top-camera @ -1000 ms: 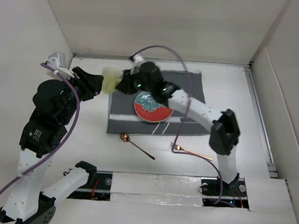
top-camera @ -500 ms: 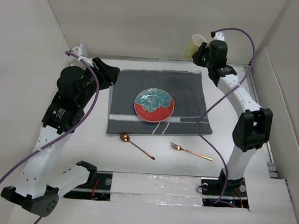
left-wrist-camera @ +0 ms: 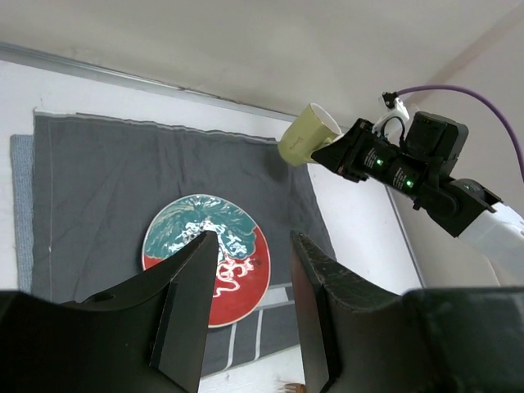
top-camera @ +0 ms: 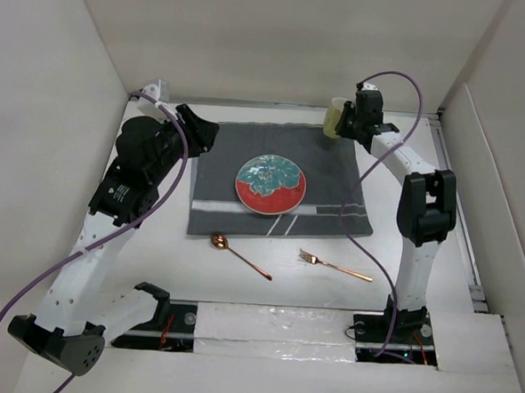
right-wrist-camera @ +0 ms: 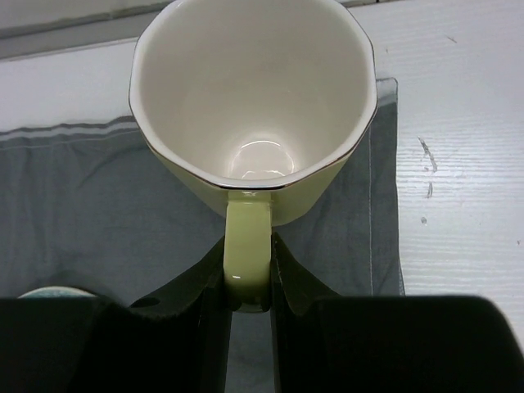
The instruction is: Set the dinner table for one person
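My right gripper (top-camera: pixel 349 123) is shut on the handle of a pale yellow mug (top-camera: pixel 335 117) and holds it over the far right corner of the dark grey striped placemat (top-camera: pixel 326 169). The mug (right-wrist-camera: pixel 254 98) is empty, its handle (right-wrist-camera: pixel 246 250) pinched between my fingers; it also shows in the left wrist view (left-wrist-camera: pixel 308 135). A red and teal plate (top-camera: pixel 270 184) sits mid-mat on the white dinner table (top-camera: pixel 421 233). A copper spoon (top-camera: pixel 238 254) and fork (top-camera: pixel 334 266) lie in front of the mat. My left gripper (top-camera: pixel 204 138) is open and empty above the mat's far left corner.
White wall panels surround the table on the left, back and right. A metal rail (top-camera: pixel 458 208) runs along the right side. Purple cables (top-camera: pixel 390 80) loop from both arms. The arm bases stand at the near edge (top-camera: pixel 281 327).
My right arm has carried the mug from the plate's far left across to the far right corner and lowered it towards the mat. My left arm moved to the right and lowered a little.
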You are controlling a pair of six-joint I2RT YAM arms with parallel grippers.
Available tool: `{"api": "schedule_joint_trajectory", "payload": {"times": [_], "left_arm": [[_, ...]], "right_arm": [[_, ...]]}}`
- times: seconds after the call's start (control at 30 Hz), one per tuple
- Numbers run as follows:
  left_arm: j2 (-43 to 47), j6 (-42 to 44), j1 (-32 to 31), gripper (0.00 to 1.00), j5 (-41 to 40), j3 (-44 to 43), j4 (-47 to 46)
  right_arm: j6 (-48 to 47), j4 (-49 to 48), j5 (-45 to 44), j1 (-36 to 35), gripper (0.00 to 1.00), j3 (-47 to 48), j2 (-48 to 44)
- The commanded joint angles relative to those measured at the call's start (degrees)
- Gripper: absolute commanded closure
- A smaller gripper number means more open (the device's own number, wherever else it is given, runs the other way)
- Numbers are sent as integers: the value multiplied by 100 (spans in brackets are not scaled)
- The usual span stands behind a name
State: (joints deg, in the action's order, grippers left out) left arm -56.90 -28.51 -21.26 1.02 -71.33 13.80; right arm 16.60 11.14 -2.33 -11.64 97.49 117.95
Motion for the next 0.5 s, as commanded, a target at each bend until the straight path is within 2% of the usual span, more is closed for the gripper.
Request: {"api": "schedule_joint_trajectory", "payload": {"times": [0.0,0.17,0.37,0.4,0.47], "left_arm": [[-75,232,7,63,-5,-118,-317],[-207,241,7,63,39,-57,-325],[-216,215,7,63,83,49,-229],[-190,215,7,63,66,75,-220],[-155,197,7,63,57,119,-220]], "right_arm": [[-96,-666,-198,39,100,419,-10],[-25,-560,-284,39,100,745,457],[1,-701,-715,-40,100,279,265],[18,-770,-777,-101,98,70,194],[-8,-964,-839,-102,87,-159,44]]}}
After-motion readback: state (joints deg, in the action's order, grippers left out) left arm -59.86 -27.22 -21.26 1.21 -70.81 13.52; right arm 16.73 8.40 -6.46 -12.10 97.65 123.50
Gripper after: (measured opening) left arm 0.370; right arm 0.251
